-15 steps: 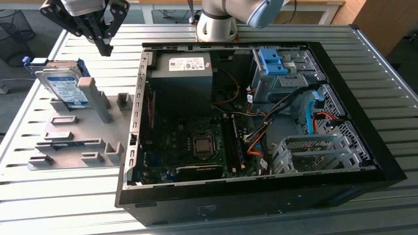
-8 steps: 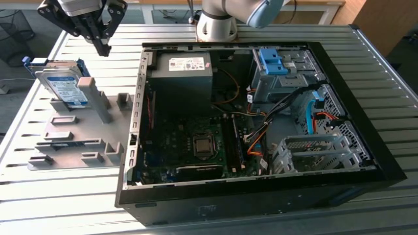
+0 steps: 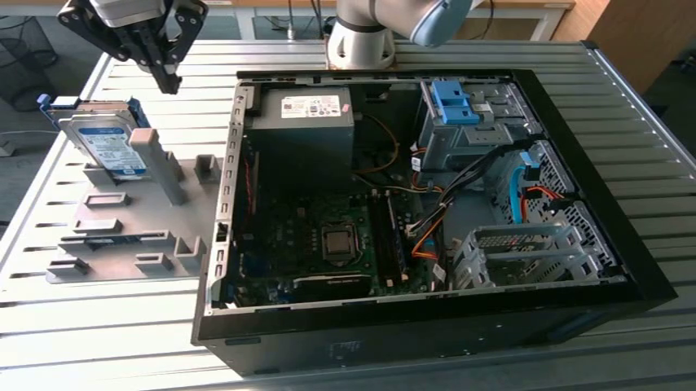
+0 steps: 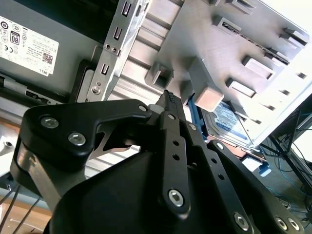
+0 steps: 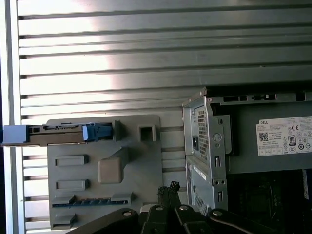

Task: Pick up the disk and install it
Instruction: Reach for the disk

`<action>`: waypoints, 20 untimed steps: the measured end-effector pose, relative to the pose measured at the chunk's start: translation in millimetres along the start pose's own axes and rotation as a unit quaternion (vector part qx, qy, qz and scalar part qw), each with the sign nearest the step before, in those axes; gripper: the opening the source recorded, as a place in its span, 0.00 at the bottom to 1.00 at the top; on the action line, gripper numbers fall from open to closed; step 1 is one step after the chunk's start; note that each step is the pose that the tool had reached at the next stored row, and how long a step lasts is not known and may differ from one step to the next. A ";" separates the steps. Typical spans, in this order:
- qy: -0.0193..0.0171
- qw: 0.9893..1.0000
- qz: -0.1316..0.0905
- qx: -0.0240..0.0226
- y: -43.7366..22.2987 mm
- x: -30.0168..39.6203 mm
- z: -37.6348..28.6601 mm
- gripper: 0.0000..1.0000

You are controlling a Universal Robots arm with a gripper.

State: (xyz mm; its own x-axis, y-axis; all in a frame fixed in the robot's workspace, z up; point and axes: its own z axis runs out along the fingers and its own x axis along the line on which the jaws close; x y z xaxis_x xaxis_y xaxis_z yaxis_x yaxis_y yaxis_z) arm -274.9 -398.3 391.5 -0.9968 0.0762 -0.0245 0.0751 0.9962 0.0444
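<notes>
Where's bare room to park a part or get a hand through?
Free: table slats at the exterior view's lower left, between the grey fixture and the table edge; also the strip past the computer case at the exterior view's right. Crowded: around the disk near the gripper, and the cables inside the case.

Silver blue-framed disk propped tilted on fixture

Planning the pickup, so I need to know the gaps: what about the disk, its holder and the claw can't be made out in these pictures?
Exterior view: a lower corner of the disk is hidden behind a post of the grey holder.
Second wrist view: the disk is partly covered by the claw and a holder block.
First wrist view: the disk is edge-on, so its face is hidden.
Exterior view: the upper part of the claw is cut off by the picture's edge.
</notes>
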 end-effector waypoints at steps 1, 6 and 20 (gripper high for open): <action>0.000 1.000 0.000 0.000 0.0 0.7 0.0 0.11; 0.000 1.000 0.000 0.000 -0.1 7.9 -0.2 0.11; 0.000 1.000 0.001 0.000 6.2 27.7 -0.2 0.11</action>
State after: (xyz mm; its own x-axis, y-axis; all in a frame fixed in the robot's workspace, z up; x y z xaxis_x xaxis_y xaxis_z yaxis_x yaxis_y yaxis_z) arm -302.1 -390.0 391.3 -0.9966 0.0782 -0.0245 0.0771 0.9960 0.0444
